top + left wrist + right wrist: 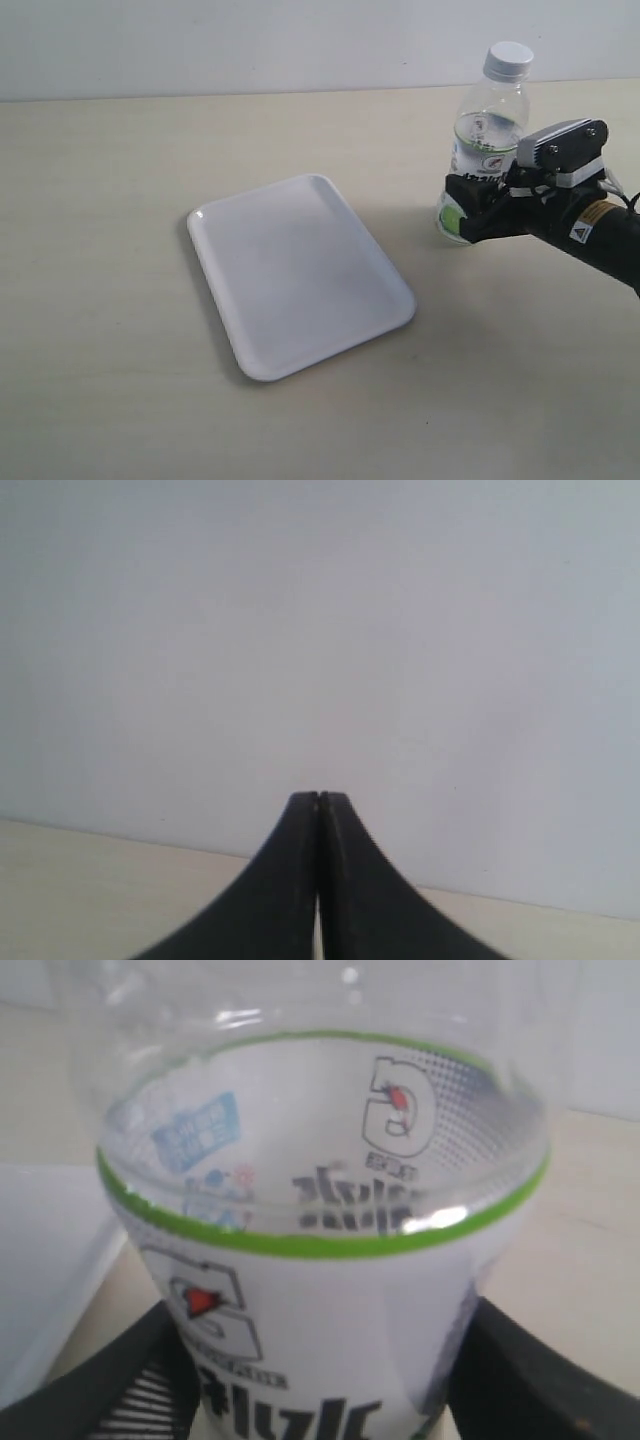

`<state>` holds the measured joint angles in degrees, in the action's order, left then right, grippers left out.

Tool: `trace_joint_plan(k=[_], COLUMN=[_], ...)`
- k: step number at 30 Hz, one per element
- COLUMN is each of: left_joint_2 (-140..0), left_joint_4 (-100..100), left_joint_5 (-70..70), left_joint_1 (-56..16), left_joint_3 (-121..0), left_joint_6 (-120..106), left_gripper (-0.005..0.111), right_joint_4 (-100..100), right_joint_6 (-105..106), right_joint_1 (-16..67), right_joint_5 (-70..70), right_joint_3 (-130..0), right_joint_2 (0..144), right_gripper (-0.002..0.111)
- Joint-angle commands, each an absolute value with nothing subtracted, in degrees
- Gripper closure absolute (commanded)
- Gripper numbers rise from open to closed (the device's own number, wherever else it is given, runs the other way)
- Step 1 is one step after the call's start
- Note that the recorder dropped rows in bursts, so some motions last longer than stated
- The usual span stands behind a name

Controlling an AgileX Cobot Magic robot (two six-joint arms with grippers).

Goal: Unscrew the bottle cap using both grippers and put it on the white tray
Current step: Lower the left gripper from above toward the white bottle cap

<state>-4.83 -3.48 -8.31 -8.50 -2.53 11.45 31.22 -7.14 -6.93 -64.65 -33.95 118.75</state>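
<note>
The clear bottle (488,125) with its white-and-green label stands upright at the table's right, its white cap (508,60) on the neck. My right gripper (468,208) is shut on the bottle's lower body, one black finger on either side. In the right wrist view the label (320,1160) fills the picture between the two fingers (150,1380) of the right gripper (325,1385). The white tray (300,270) lies flat to the bottle's left, with nothing on it. My left gripper (318,800) shows only in its wrist view, shut on nothing, facing a pale wall.
A beige tabletop (100,380) surrounds the tray, with a pale wall (250,40) along its far edge. A corner of the tray (45,1260) shows beside the bottle in the right wrist view. The left arm is outside the exterior view.
</note>
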Motion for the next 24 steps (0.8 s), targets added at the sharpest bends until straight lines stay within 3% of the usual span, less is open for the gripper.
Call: trace_joint_plan(k=[1, 6, 13, 20, 24], left_joint_2=[-14.2, -31.8, -56.9, -72.0, -79.7], left_joint_4=[-0.5, 18.2, 56.9, 60.0, 61.0], left_joint_5=[-10.0, -13.3, 4.3, 11.8, 33.7], left_joint_1=[-10.0, -17.0, -29.4, -33.3, -33.3], left_joint_3=[-5.1, -13.7, -39.1, -52.5, -62.2], left_joint_6=[13.6, 27.9, 46.7, 16.7, -2.6], left_gripper=[0.107, 0.107, 0.107, 0.107, 0.107], right_joint_4=[33.9, 38.1, 38.1, 38.2, 38.2], right_joint_6=[-7.0, -6.0, -6.1, -5.7, -5.7], right_joint_1=[-7.0, -7.0, -7.0, -7.0, -7.0], right_joint_5=[-65.0, -60.2, -59.2, -58.2, -58.3], right_joint_3=[-34.6, -36.2, -36.4, -36.4, -36.4], right_joint_2=[117.3, 117.3, 117.3, 117.3, 117.4], right_gripper=[0.108, 0.108, 0.108, 0.108, 0.108])
